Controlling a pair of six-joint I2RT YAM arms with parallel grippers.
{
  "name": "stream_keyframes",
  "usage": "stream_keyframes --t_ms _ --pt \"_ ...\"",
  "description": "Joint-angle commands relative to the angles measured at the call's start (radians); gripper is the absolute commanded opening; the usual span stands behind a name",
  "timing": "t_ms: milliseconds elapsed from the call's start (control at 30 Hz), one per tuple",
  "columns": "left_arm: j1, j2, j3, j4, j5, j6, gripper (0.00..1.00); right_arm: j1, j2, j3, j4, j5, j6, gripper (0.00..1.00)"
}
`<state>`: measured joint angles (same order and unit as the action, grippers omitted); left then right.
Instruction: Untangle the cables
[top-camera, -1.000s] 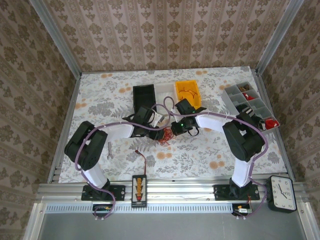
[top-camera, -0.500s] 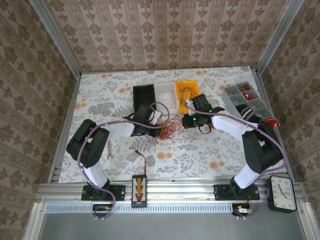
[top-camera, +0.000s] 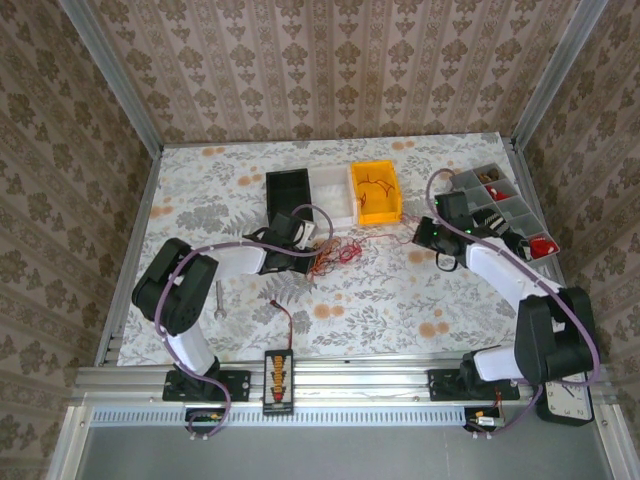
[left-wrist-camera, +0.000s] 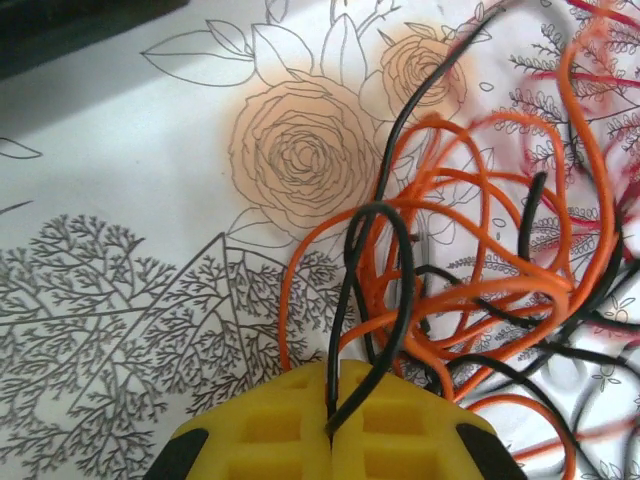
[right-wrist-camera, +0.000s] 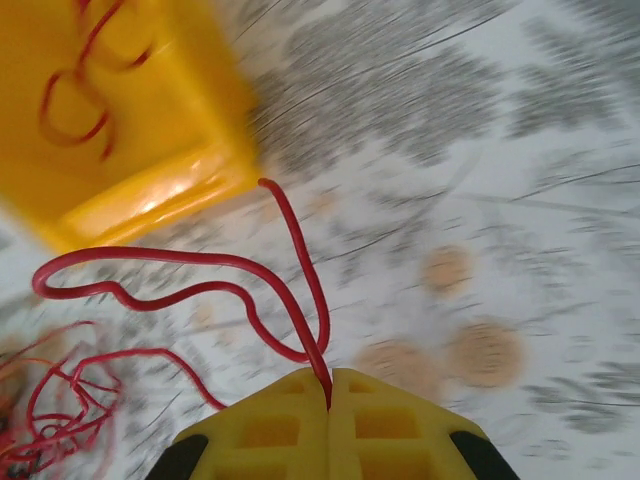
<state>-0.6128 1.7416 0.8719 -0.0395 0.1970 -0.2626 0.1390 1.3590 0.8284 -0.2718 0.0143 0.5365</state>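
Left claw (left-wrist-camera: 330, 425) closed tight, pads together, with a black strand of the cables (left-wrist-camera: 500, 290) pinched between them. The bundle lies about mid-table (top-camera: 400, 290), just near of the white tray (top-camera: 290, 188) and at the left claw's tip: loose orange, black and red loops. Right claw (right-wrist-camera: 330, 392) also closed, nipping one red wire (right-wrist-camera: 180, 256) that loops left past the corner of the yellow bin (right-wrist-camera: 120, 130) toward a red tangle. A red curl lies inside the bin. Right claw sits right of the bundle, well apart.
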Motion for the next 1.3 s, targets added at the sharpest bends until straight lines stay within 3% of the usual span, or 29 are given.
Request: stream_keyframes --t_ms 0,267,400,433,467,600,700,767,1267 --pt "0.027 0.013 -0.038 -0.076 -0.080 -0.012 0.00 -0.063 -0.054 -0.022 -0.052 0.144 0.048 0.00" --pt "0.030 0.014 -0.039 -0.077 -0.076 0.000 0.00 -0.123 -0.083 -0.028 -0.050 0.090 0.020 0.00" --pt "0.014 -0.016 -0.028 -0.066 0.007 0.038 0.00 -0.120 -0.075 -0.042 0.013 -0.044 -0.004 0.00" --pt "0.008 -0.030 -0.025 -0.062 0.036 0.052 0.04 -0.118 -0.074 -0.049 0.031 -0.078 -0.005 0.00" --pt "0.003 -0.048 -0.019 -0.062 0.065 0.070 0.19 -0.111 -0.074 -0.056 0.049 -0.107 -0.009 0.00" --pt "-0.008 -0.128 0.025 -0.115 0.069 0.131 0.47 -0.073 -0.098 -0.072 0.087 -0.162 -0.041 0.00" --pt "-0.010 -0.213 0.041 -0.122 0.042 0.182 0.64 -0.053 -0.110 -0.077 0.093 -0.180 -0.049 0.00" --pt "-0.020 -0.233 0.074 -0.142 0.054 0.225 0.69 -0.043 -0.112 -0.078 0.087 -0.178 -0.053 0.00" --pt "-0.228 0.246 0.514 -0.254 0.136 0.393 0.69 -0.034 -0.079 -0.062 0.060 -0.145 -0.042 0.00"
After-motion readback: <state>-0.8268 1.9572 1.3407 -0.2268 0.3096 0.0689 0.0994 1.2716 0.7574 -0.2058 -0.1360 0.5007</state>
